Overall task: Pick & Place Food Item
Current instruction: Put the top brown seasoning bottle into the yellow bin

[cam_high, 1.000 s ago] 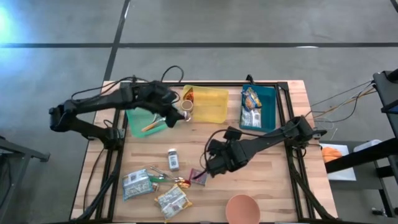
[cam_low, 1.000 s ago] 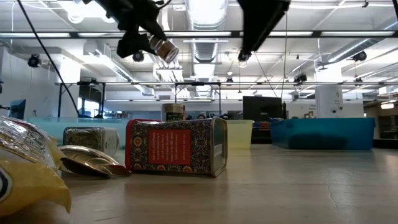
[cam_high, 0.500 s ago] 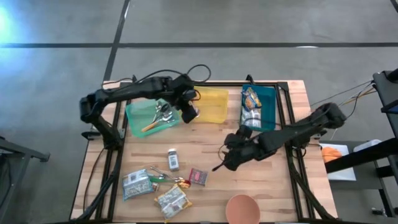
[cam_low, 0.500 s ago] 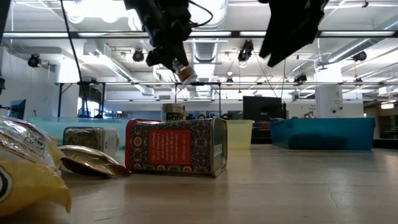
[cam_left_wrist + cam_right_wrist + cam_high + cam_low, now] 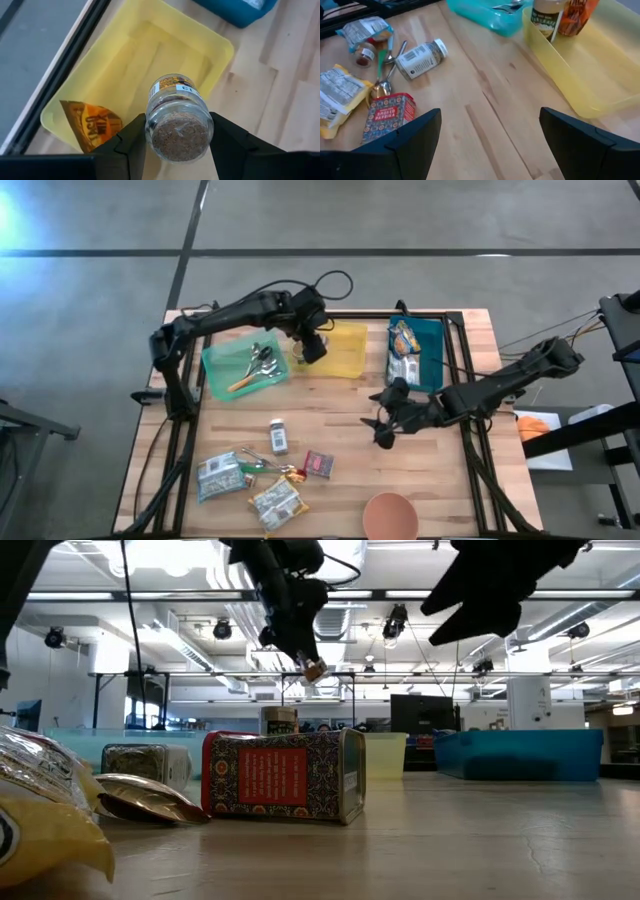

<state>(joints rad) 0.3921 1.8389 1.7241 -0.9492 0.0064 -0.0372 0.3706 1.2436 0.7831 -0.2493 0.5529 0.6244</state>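
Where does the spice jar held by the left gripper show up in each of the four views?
High view: spice jar over the yellow bin's left end, in the left gripper.
Low view: jar hanging up high, left of centre.
Left wrist view: jar centre, between the fingers.
Right wrist view: jar out of view.
Shared landmark: yellow bin.

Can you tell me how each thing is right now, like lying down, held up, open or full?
left gripper: shut on the spice jar, above the yellow bin
spice jar: held in the air, lid on
yellow bin: holds an orange packet
right gripper: open, nothing held
red tin: lying on its side
small jar: lying on its side
green bin: holds cutlery
blue bin: holds food packets
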